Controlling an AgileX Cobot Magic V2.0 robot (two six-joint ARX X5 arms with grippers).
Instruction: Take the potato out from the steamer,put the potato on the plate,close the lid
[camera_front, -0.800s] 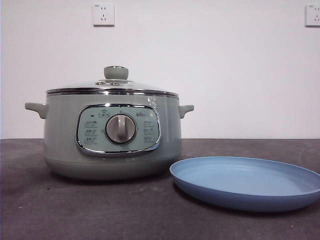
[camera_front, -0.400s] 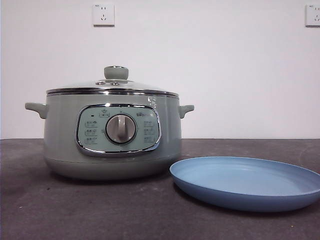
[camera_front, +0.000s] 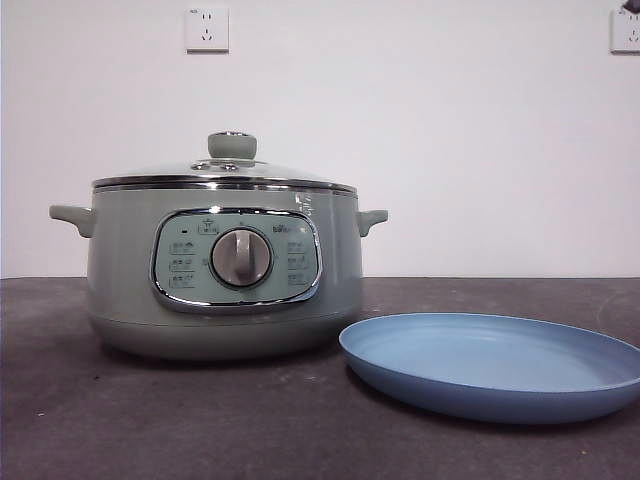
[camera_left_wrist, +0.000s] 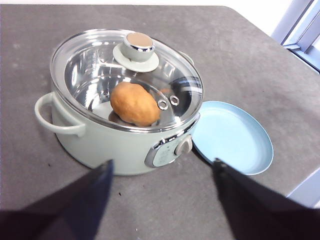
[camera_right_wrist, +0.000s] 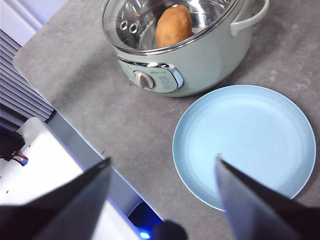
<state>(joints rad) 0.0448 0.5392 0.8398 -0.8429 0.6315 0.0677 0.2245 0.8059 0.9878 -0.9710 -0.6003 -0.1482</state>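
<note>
I see the dark grey table (camera_front: 200, 430) filling the lower part of the front view, with a white wall (camera_front: 450, 140) behind it and two sockets (camera_front: 206, 29) high on that wall, one upper left and one at the upper right corner.

The steamer (camera_front: 225, 270) stands left of centre in the front view, its dial panel facing me. The lid (camera_front: 228, 172) sits closed on its chrome rim, knob on top, so the glass dome is what stands between any gripper and the contents. Through that glass, in the left wrist view, I see the potato (camera_left_wrist: 134, 103) lying inside the pot on the metal insert; the right wrist view shows it too (camera_right_wrist: 174, 25), under the lid's rim.

The plate (camera_front: 492, 362) lies flat on the table at the lower right of the front view, just beside the steamer's base, and I cannot tell whether they touch. Nothing rests on it.

My left gripper (camera_left_wrist: 162, 172) hangs above the table short of the steamer, jaws spread wide and holding nothing. My right gripper (camera_right_wrist: 162, 167) hangs over the plate's near edge and the table edge, jaws likewise wide apart and holding nothing. A white and blue-lit piece of the rig (camera_right_wrist: 60, 165) shows off the table at the lower left of the right wrist view.
</note>
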